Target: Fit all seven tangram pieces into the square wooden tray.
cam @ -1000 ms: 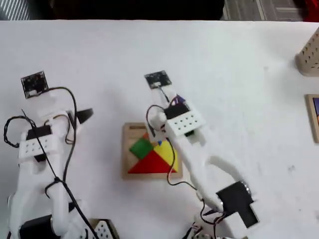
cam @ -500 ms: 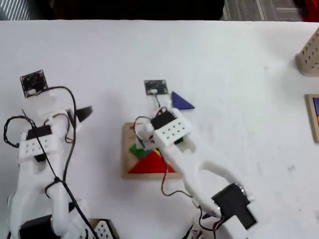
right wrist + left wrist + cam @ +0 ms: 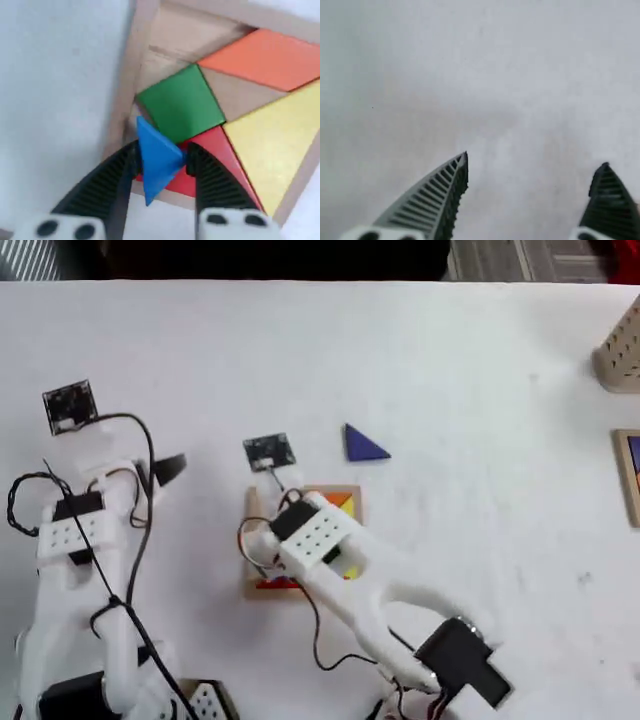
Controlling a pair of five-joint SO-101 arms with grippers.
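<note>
White table (image 3: 480,360) seen from above, with two white robot arms side by side. At the left, the left arm (image 3: 75,530) sits over bare tabletop, well apart from the puzzle. Its wrist camera shows the left gripper (image 3: 535,160) with its two fingers spread wide above plain table.

Near the middle lies the square wooden tray (image 3: 252,502), mostly covered by the right arm (image 3: 318,537). In that arm's wrist camera, the right gripper (image 3: 162,150) pinches a light blue triangle (image 3: 156,160) over the tray's edge, just beside a green square (image 3: 182,102) and a red triangle (image 3: 212,145). An orange parallelogram (image 3: 260,52) and a yellow triangle (image 3: 275,145) also lie in the tray, with bare wood showing between pieces.

Behind the tray's back right corner, a dark blue triangle (image 3: 364,444) lies loose on the table. At the far right edge are a wooden block with holes (image 3: 620,355) and part of another wooden tray (image 3: 630,475).
</note>
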